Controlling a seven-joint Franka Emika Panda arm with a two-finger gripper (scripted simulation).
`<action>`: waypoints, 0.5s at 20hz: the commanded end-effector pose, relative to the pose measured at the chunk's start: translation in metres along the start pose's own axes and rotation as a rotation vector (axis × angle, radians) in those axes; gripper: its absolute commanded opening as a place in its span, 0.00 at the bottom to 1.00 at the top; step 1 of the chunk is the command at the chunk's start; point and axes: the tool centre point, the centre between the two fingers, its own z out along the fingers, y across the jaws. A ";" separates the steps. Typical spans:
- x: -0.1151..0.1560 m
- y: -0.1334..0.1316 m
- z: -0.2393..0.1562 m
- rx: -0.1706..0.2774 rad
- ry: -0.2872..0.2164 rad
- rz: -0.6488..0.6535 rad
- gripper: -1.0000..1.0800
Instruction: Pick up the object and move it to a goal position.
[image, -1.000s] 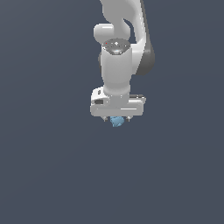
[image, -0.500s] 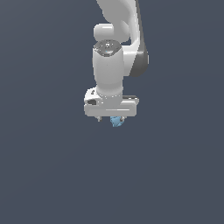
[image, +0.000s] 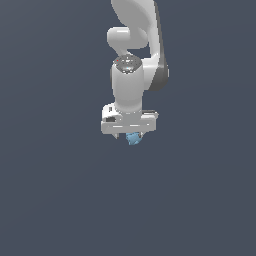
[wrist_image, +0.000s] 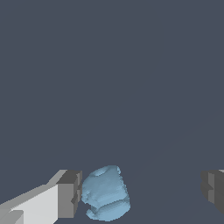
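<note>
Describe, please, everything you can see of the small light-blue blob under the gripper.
The light-blue blob is a small, rounded, lumpy lump with a matte, faceted surface and a flattish dimple on one end. It is much narrower than the white gripper above it. In the wrist view it sits between the open fingers, right against one dark pad, with a wide gap to the other. Whether it touches that pad cannot be told. In the exterior view it peeks out just below the gripper.

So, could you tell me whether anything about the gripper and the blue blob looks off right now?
Yes. In the wrist view the light-blue blob sits against one finger only, while the other finger stands well clear of it. The gripper is open, so the blob is off-centre between the fingers and not clamped.
</note>
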 end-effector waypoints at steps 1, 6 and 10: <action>-0.012 -0.004 0.012 -0.002 -0.010 -0.046 0.96; -0.043 -0.016 0.040 -0.005 -0.033 -0.167 0.96; -0.066 -0.023 0.058 -0.005 -0.049 -0.249 0.96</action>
